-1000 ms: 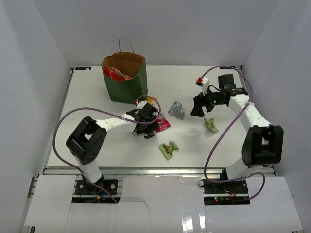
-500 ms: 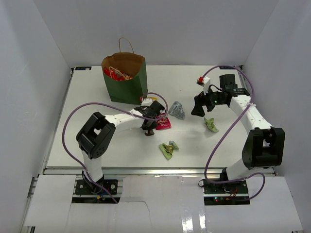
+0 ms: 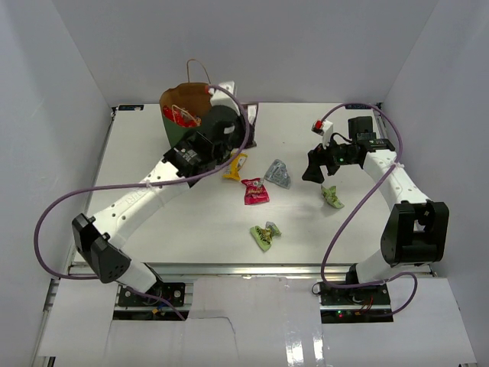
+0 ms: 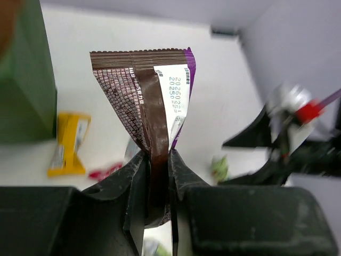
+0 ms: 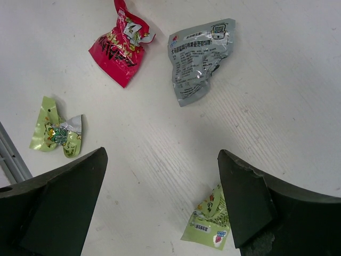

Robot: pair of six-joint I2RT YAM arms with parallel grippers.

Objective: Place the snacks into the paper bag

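One brown packet (image 4: 146,101) in hand: left gripper (image 4: 157,160) clamped on the end nearest the wrist camera. The rest stands out past the fingertips, long axis in line with the fingers.

Top view puts that gripper raised at the right-hand rim of the paper bag (image 3: 174,134), upper centre-left of frame. Left wrist view: the bag's green wall fills the left edge, with a sliver of brown inside at the upper left corner.

Judgement: packet is beside the mouth, not over it. The opening lies left of the fingers, so the carry wants a short shift that way before release.

Large red bag (image 3: 180,115) shows inside the mouth.

Five lie on the table (image 3: 199,222):
- yellow packet (image 3: 235,167), just right of the bag's foot
- pink packet (image 3: 254,191)
- silver-grey packet (image 3: 278,173)
- light green packet (image 3: 265,235), lower centre
- second light green packet (image 3: 331,197), right of centre

Right gripper (image 5: 160,200) hovers above the table, fingers wide apart and holding nothing. The second light green packet lies close by its right-hand finger in the wrist view, so the right arm is the nearer for that one.
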